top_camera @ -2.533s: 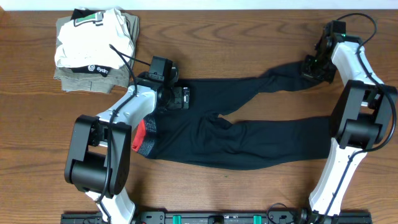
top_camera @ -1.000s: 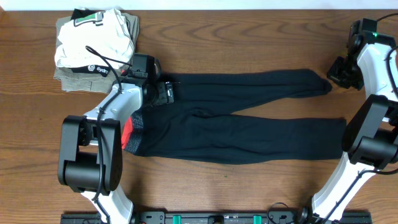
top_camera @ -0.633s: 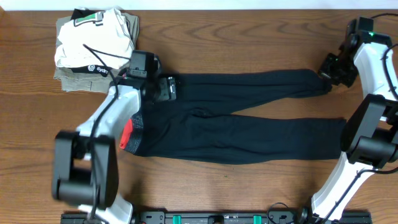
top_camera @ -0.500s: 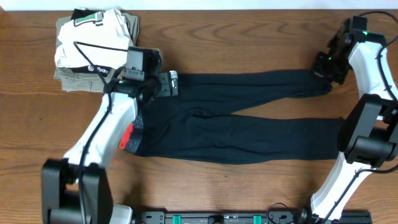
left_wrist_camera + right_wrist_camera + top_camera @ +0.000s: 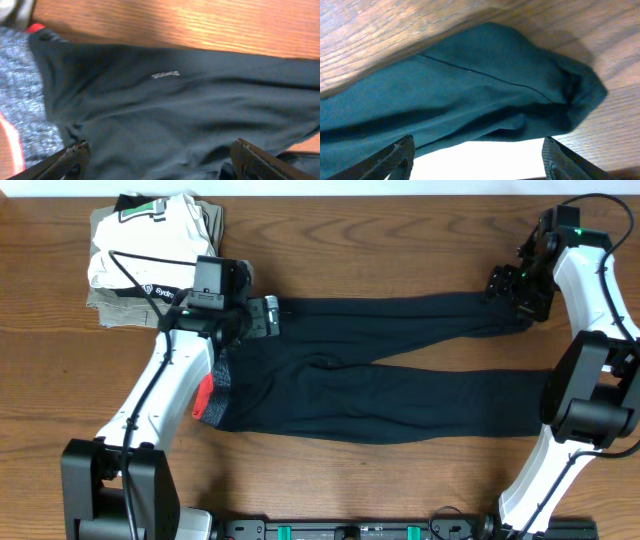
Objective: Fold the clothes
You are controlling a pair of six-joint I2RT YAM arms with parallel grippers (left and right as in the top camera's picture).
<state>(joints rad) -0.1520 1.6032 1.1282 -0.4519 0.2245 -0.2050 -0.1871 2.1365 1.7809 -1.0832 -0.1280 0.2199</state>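
While the folded stack (image 5: 150, 255) sits far left on the wooden table (image 5: 380, 240), your black pants (image 5: 400, 395) lie flat across the middle. The grey waistband (image 5: 224, 412) with its red lining points left, and both legs run right. Your left gripper (image 5: 268, 317) hovers over the upper hip, jaws spread wide and holding nothing. This fabric looks soft, limp and light, likely to sag and slide, so pinch waistband corners and cuffs. Far right, your right gripper (image 5: 503, 284) stands open and empty by the upper leg's cuff (image 5: 515, 320).
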